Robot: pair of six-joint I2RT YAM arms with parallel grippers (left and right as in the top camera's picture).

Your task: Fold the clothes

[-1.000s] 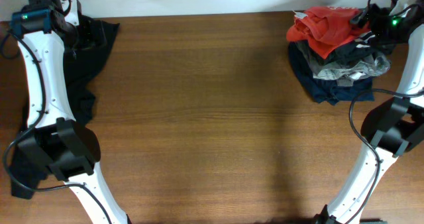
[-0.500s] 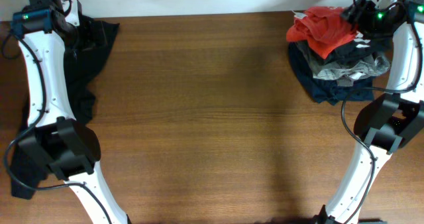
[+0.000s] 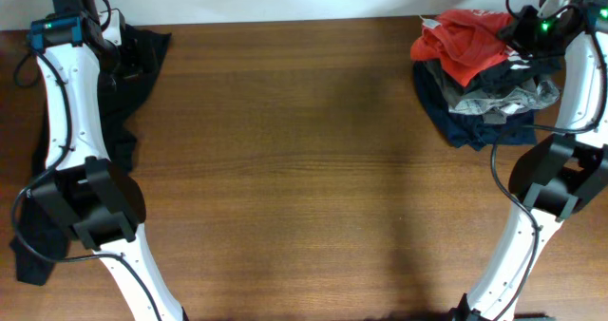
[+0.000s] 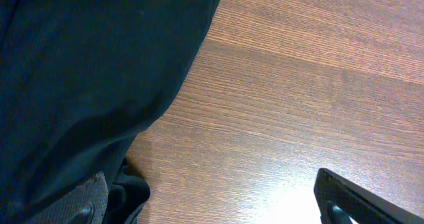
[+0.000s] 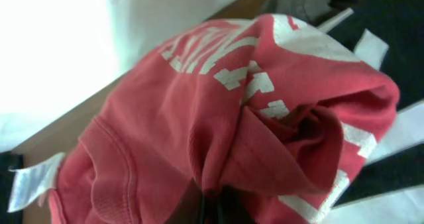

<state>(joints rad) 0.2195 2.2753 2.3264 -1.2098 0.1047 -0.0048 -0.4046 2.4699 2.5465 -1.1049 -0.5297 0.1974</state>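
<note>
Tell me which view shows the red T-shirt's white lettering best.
Right wrist: the T-shirt fills the frame, lettering large. Overhead shows it small atop the pile, lettering barely visible. Left wrist shows only black garment and table.

Even overhead light; wrist views dimmer, the close T-shirt (image 5: 165, 118) blurred, white glare upper left.
</note>
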